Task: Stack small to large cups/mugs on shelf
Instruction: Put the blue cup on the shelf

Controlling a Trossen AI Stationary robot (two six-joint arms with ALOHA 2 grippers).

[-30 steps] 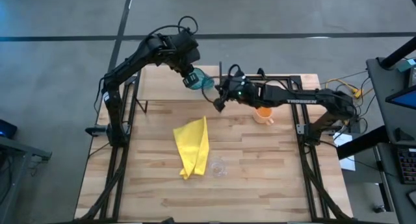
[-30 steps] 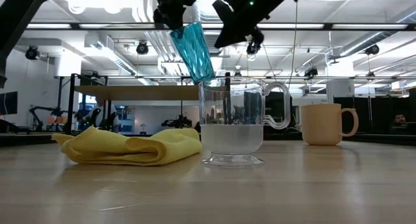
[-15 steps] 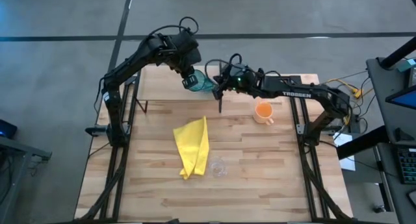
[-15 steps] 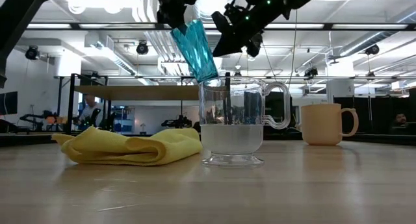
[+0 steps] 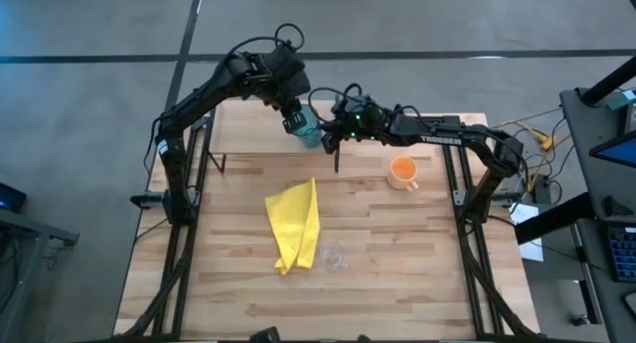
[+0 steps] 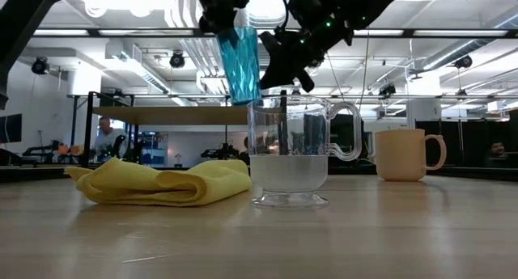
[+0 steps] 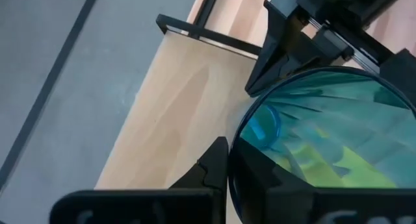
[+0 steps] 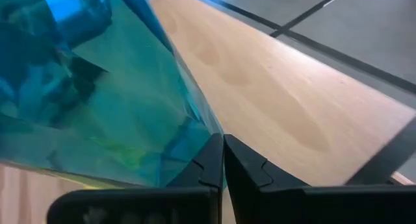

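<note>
The teal translucent tumbler hangs nearly upright just above the light-wood shelf, mouth up. My left gripper is shut on its rim. My right gripper is shut, its tips at the tumbler's side. The orange mug stands on the tabletop in front of the shelf. The small clear glass stands near the table's front, beside the yellow cloth. My left gripper pinches the tumbler's rim wall, one finger outside and one inside the mouth. It comes from above. The tumbler hangs below it, almost upright, clear of the shelf. My right gripper's shut fingertips lie against the tumbler's side wall, coming slanting from the table's right.
The shelf board runs along the table's far edge on black legs. The clear glass, the cloth and the mug stand on the lower tabletop.
My right gripper has gone down to the tumbler's side. The tumbler, tilted a second ago, now hangs almost upright in my left gripper.
</note>
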